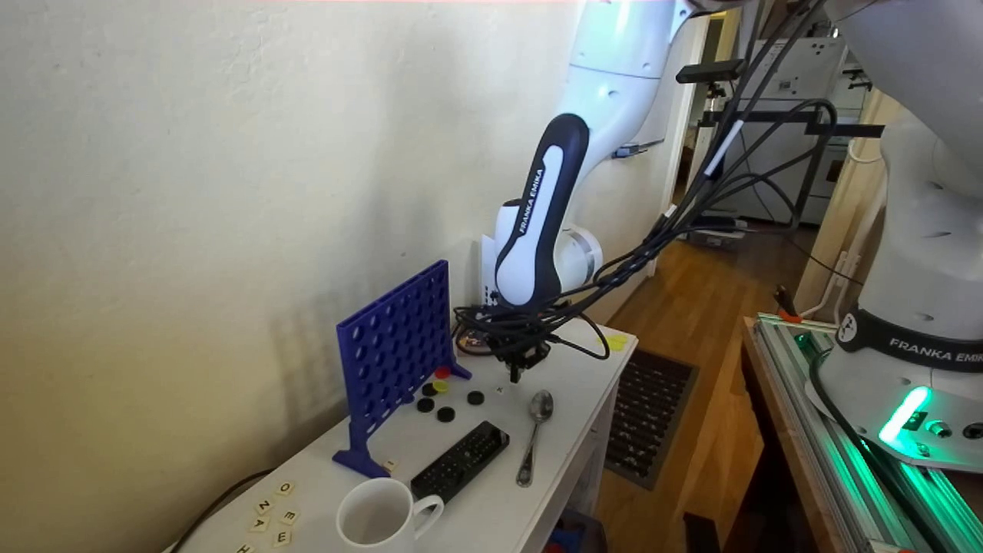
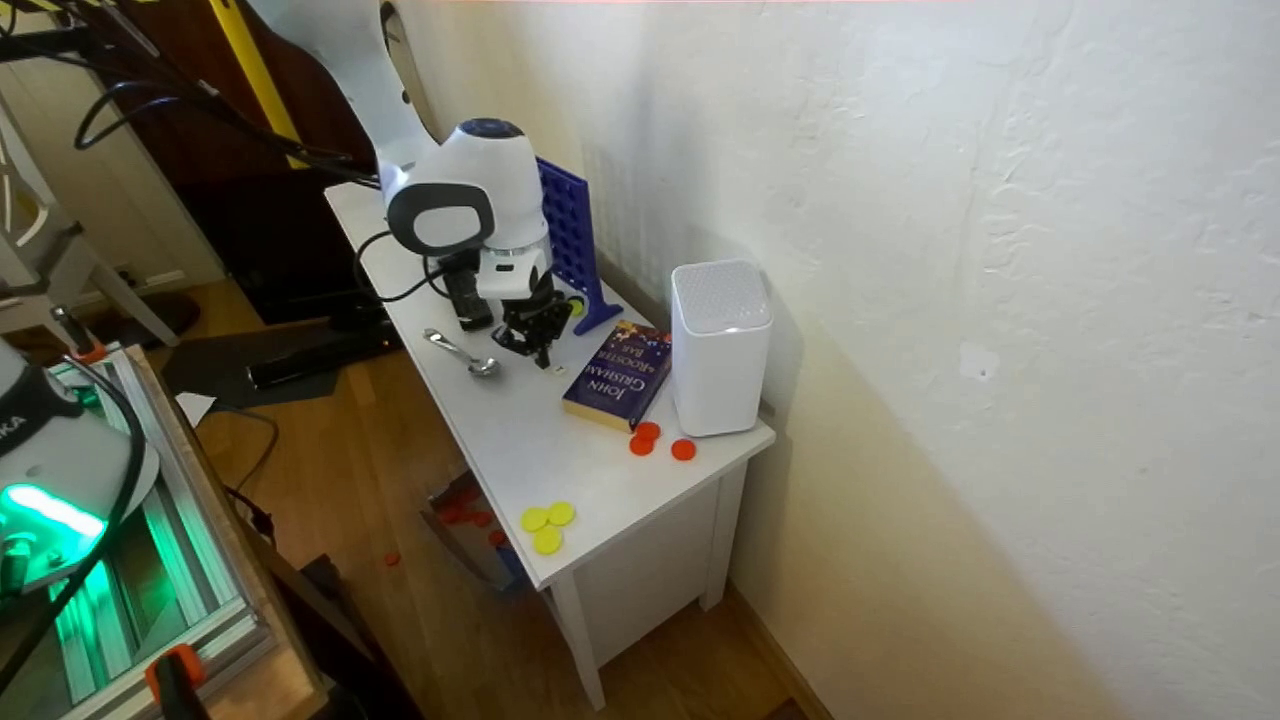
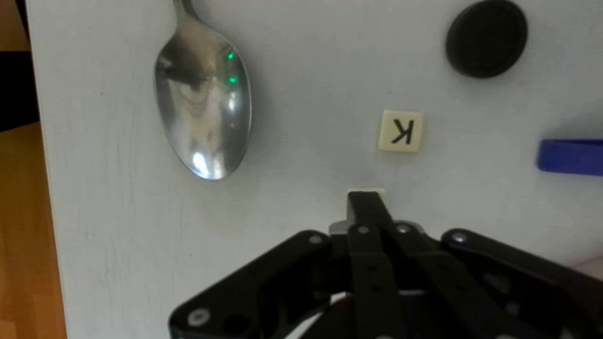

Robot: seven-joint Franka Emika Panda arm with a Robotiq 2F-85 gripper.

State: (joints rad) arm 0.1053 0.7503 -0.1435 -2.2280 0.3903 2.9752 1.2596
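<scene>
The gripper took up the wrist view's lower right, clenched, just below the K tile right of centre. The arm slanted down-left from the top in an exterior view, which alone showed a white mug, lower left.

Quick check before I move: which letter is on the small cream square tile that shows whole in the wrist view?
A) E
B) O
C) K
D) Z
C: the small cream square tile, uncovered near the shut black two-finger gripper, bears a black K, turned upside down in the wrist view.
</scene>
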